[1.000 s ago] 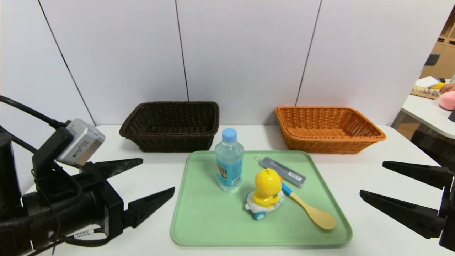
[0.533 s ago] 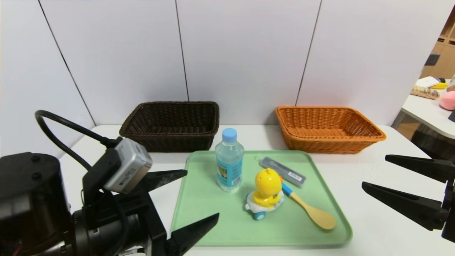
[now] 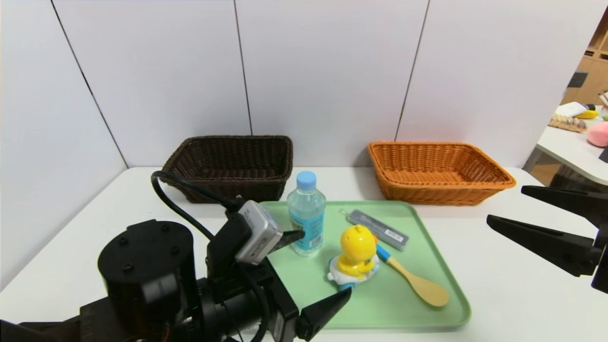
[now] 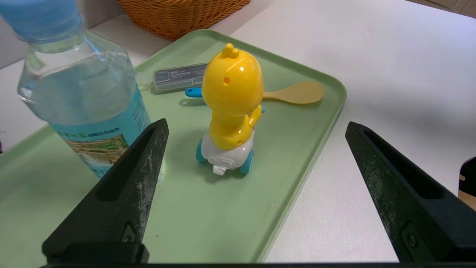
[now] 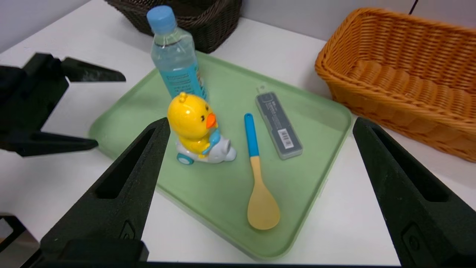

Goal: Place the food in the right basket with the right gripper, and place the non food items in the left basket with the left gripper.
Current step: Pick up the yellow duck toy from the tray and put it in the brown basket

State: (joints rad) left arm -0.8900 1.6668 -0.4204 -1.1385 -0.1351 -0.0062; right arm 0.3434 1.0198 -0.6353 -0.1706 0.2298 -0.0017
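Observation:
The clear bottle (image 3: 307, 213) with a light-blue cap stands upright on the green tray (image 3: 266, 304). Right of it on the tray are the yellow duck toy (image 3: 357, 256), the blue-handled spoon (image 3: 418, 284) and the flat grey case (image 3: 377, 229). My left gripper (image 3: 327, 262) is open over the tray's near-left part. In the left wrist view the duck (image 4: 230, 100) stands just ahead of its spread fingers, with the bottle (image 4: 81, 93) beside one finger. My right gripper (image 3: 505, 204) hangs open, off the tray's right edge and holding nothing.
The dark brown basket (image 3: 228, 166) sits behind the tray at the left and the orange-tan basket (image 3: 439, 171) at the right, both against the white wall. A second table with odd items (image 3: 579, 128) stands far right.
My left arm has swung right and slightly down from the table's left side to over the tray, its open fingers now near the duck. The right gripper has risen slightly.

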